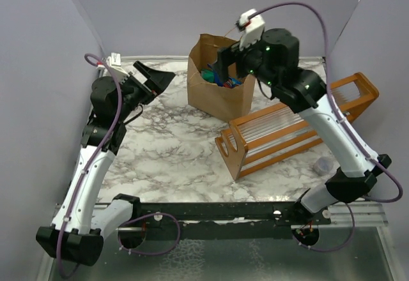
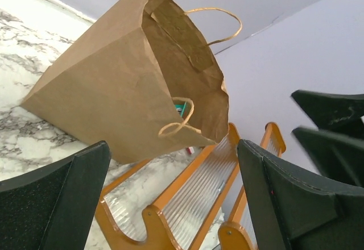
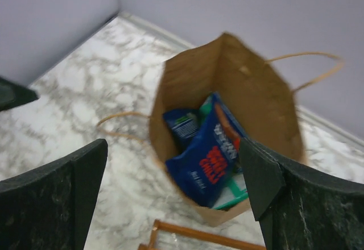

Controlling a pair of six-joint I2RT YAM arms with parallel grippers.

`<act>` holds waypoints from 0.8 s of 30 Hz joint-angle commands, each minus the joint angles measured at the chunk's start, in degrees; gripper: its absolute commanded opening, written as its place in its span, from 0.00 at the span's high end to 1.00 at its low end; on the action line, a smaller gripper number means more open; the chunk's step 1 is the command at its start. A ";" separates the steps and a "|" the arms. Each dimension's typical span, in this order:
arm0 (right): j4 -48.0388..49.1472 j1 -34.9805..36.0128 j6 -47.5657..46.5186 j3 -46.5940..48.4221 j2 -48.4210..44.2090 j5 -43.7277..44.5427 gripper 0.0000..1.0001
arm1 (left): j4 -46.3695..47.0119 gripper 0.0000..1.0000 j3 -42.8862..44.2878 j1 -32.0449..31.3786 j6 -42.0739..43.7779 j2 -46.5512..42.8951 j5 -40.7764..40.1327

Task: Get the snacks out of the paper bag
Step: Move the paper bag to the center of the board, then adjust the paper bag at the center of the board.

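The brown paper bag (image 1: 214, 86) stands upright at the back middle of the marble table, its mouth open. Blue and teal snack packets (image 1: 212, 76) show inside it. In the right wrist view the bag (image 3: 256, 91) holds a dark blue packet (image 3: 206, 162), another blue one behind it and a green-and-white one (image 3: 236, 190) under it. My right gripper (image 1: 231, 60) hovers over the bag's mouth, open and empty (image 3: 173, 196). My left gripper (image 1: 155, 76) is open and empty, left of the bag. The left wrist view shows the bag (image 2: 122, 85) from its side, with its loop handles.
An orange wooden rack with clear slats (image 1: 294, 128) lies right of the bag, close to its base; it also shows in the left wrist view (image 2: 187, 199). A small pale cup (image 1: 324, 165) sits at the right. Grey walls close in the table on three sides.
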 commanded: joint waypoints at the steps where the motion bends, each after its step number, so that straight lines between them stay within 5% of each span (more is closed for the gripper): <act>1: 6.93 -9.78 0.04 -1.88 -0.12 -0.75 0.01 | 3.59 0.03 4.35 -0.37 0.03 5.59 4.75; 12: 1.77 -21.98 6.08 20.09 19.16 -15.46 0.02 | 3.22 0.15 12.30 -7.54 4.14 18.21 6.65; 24: 3.78 -26.23 10.34 24.87 28.35 -24.70 0.22 | 1.34 0.23 11.99 -9.13 5.90 19.72 3.25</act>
